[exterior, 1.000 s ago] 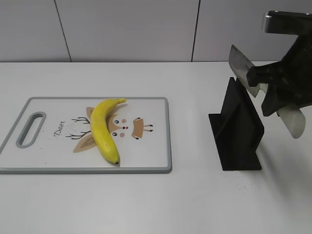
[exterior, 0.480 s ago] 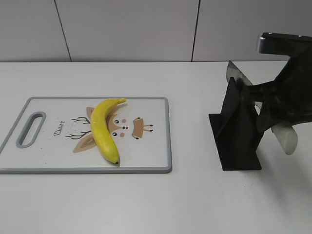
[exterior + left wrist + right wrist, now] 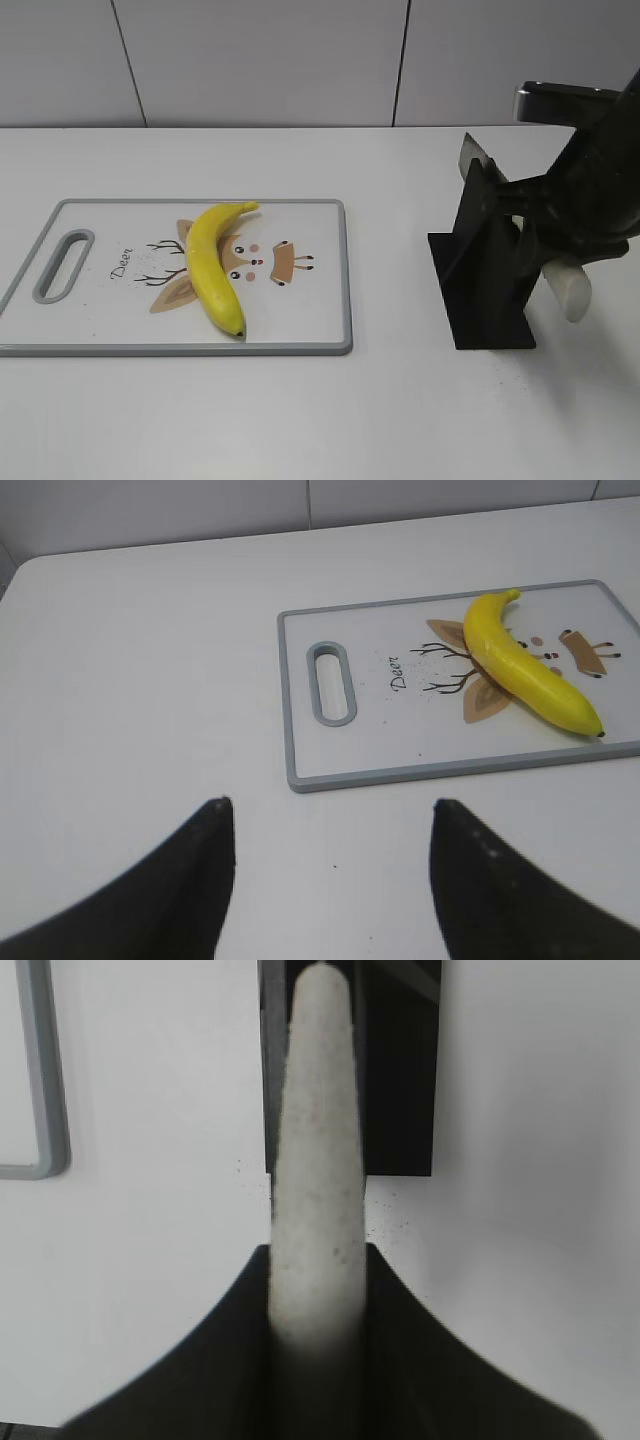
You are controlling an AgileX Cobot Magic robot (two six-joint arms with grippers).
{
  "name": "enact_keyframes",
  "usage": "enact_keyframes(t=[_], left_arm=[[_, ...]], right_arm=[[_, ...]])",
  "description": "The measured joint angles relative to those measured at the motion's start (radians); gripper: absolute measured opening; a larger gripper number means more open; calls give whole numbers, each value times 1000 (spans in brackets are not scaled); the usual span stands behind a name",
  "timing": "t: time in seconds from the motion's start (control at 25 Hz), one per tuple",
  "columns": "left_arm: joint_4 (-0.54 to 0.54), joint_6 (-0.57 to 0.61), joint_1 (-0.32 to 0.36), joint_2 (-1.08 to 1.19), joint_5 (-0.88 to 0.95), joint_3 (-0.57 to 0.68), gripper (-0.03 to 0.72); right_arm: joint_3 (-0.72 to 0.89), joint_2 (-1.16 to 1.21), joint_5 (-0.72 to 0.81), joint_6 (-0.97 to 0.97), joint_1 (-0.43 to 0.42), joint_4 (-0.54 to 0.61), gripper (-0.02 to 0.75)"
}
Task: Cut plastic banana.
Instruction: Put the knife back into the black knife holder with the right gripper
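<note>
The plastic banana (image 3: 213, 265) is yellow and curved and lies whole on the deer-print cutting board (image 3: 100, 315). It also shows in the left wrist view (image 3: 525, 665). My right gripper (image 3: 585, 205) is shut on the knife's white handle (image 3: 570, 288), which the right wrist view (image 3: 318, 1140) shows between its fingers. The blade (image 3: 471, 152) sits at the black knife stand (image 3: 488, 275), mostly hidden by it. My left gripper (image 3: 331, 805) is open and empty over bare table, near the board's handle end.
The board's grey rim (image 3: 400, 776) and handle slot (image 3: 331, 683) face the left gripper. The board's corner (image 3: 40, 1110) lies left of the stand's base (image 3: 400, 1110). A wall runs along the table's back.
My right gripper has moved down and to the left with the knife. The blade has sunk lower at the stand. The banana and board have not moved.
</note>
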Motion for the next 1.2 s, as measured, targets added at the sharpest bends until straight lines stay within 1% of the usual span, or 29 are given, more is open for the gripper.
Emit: enact_keyframes(t=[0.04,0.08,0.12,0.24,0.28,0.32,0.52,0.68,0.88,1.2], left_arm=[[0,0,0,0,0,0,589],[0,0,0,0,0,0,589],[0,0,0,0,0,0,589],[0,0,0,0,0,0,589],[0,0,0,0,0,0,589],[0,0,0,0,0,0,589],[0,0,0,0,0,0,589],[0,0,0,0,0,0,589],[0,0,0,0,0,0,589],[0,0,0,0,0,0,589]], right_arm=[[0,0,0,-7,0,0,193],[0,0,-4,-14,0,0,225],[0,3,-10,-25,0,0,290],[1,2,-21,-51,0,2,532],[1,-7,-22,-61,0,2,595],[1,-21,-23,-69,0,2,624],[5,-137,-1,-109,0,2,633],[71,-275,5,-180,0,2,619],[192,-476,4,-254,0,2,597],[441,-813,-70,-290,0,1,593]])
